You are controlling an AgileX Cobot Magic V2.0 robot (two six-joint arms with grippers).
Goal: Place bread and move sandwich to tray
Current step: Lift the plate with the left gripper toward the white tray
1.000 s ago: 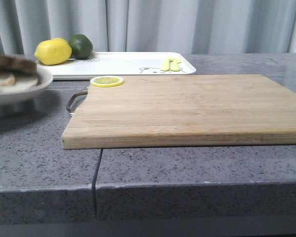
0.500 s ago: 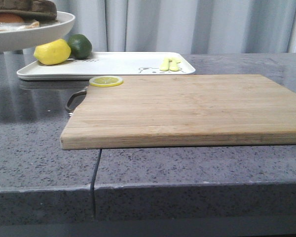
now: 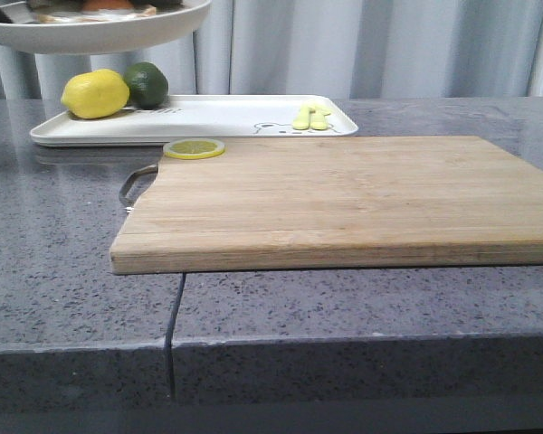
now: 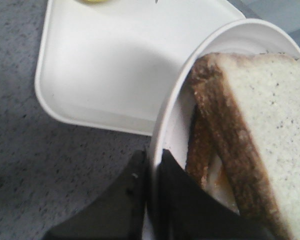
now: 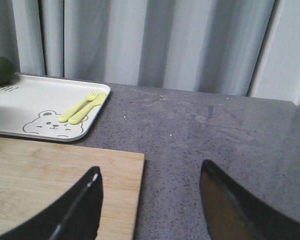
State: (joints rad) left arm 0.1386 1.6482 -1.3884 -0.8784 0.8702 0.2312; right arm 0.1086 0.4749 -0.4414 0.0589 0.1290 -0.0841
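We're mid-carry: left tool (image 4: 149, 186) pinches the bowl (image 4: 170, 120) rim, sandwich (image 4: 250, 145) aboard, tray (image 4: 105, 65) just beyond it. Next, lower it flat there; right tool (image 5: 150, 200) is part open.

the sandwich (image 4: 250, 150) and its bowl (image 3: 100, 34) are running off the frame edges, egg mostly hidden.
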